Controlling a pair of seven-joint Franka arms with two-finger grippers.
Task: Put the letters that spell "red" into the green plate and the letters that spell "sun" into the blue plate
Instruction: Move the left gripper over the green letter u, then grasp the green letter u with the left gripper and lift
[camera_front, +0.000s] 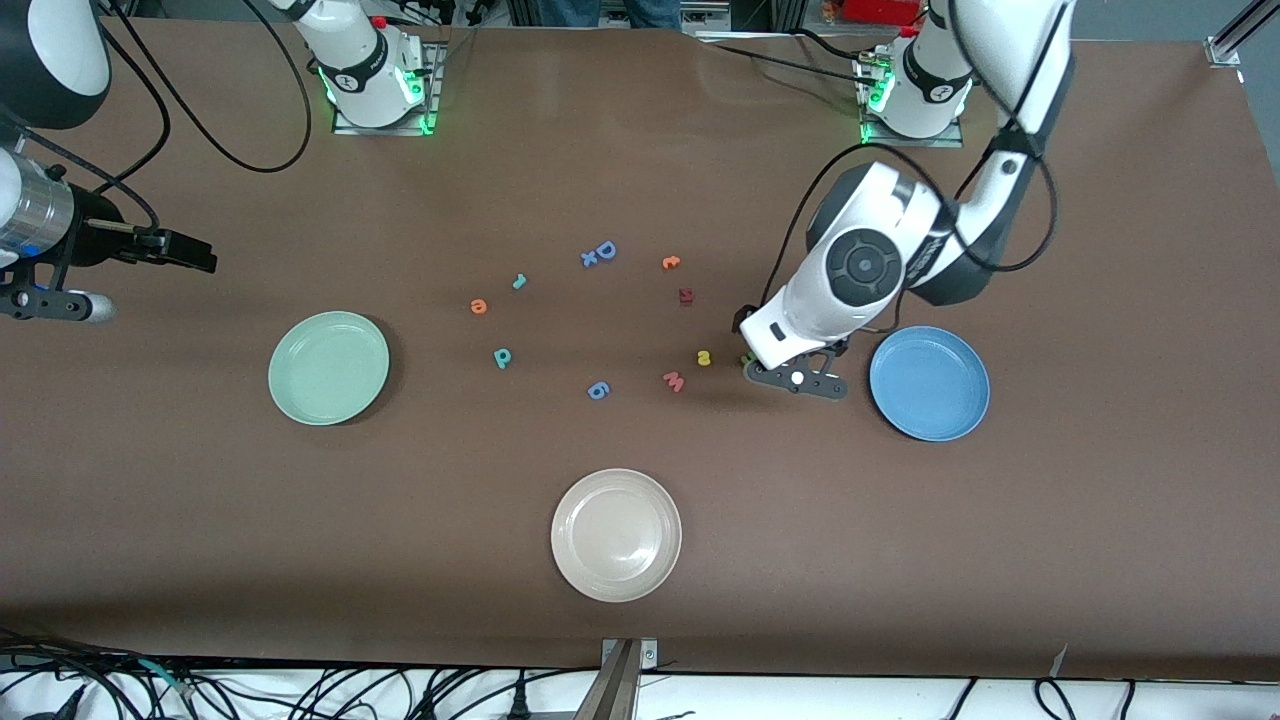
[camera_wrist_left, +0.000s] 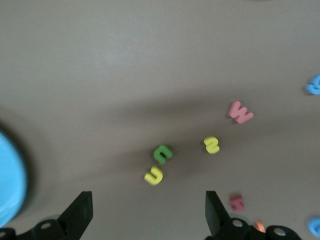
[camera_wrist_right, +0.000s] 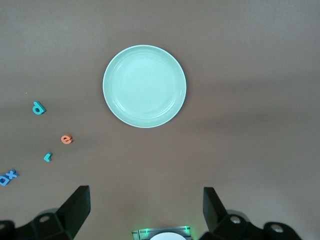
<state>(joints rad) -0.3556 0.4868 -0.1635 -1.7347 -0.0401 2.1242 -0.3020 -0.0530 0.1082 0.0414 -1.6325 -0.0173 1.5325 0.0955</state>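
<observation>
Two letters, green n (camera_wrist_left: 162, 153) and yellow u (camera_wrist_left: 154, 175), show only by left wrist

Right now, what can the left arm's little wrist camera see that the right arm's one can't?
Only the left wrist view shows the green "n", yellow "u", yellow "s", the pink "w" and an edge of the blue plate. Only the right wrist view shows the green plate with the teal "d", orange "e" and teal "r". Both share the brown table and their own open fingers.
</observation>
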